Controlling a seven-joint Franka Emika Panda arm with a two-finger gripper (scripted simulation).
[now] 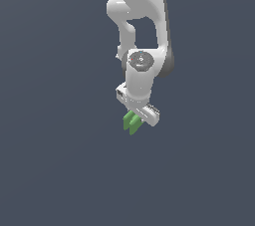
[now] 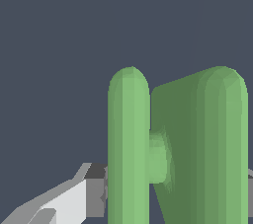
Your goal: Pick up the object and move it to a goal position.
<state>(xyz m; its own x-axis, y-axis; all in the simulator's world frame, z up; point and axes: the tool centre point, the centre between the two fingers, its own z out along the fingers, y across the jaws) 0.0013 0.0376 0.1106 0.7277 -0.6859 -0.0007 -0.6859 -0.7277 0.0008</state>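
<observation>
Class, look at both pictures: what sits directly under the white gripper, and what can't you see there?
Directly under the gripper hangs the green object, two parallel bars joined by a short stub, seen close in the wrist view. Only plain dark background lies beyond. The exact finger contact is hidden.

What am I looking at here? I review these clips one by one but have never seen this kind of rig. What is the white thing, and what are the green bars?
These are simulator renders, not photos. The exterior view shows one white robot arm reaching down against a plain dark grey background. At its lower end sits its pincer, the part that grasps. The wrist view comes from a camera mounted on the arm's wrist, looking past the pincer, so everything looms large there. The bright green piece, two short rounded bars joined by a small stub, is the object to be moved. It sits right at the pincer, with a grey finger against one bar, so it appears to be gripped. No other things show.
</observation>
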